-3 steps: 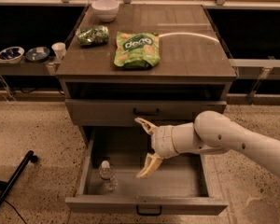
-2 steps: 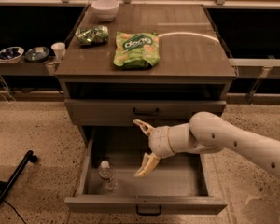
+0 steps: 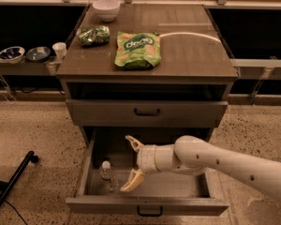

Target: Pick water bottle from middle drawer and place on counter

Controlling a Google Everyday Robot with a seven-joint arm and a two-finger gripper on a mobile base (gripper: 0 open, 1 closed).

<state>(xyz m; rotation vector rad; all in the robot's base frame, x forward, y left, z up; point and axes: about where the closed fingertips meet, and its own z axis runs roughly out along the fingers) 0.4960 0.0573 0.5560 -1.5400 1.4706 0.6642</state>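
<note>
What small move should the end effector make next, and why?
Probably ease the end effector sideways toward the water bottle. Its fingers are open, and the bottle stands upright in the open middle drawer just beside them, not yet between them.

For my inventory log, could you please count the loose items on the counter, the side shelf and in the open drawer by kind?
Bowls: 3
Bags: 2
Cup: 1
Bottle: 1
Total: 7
The open claw hangs over the middle drawer.
</note>
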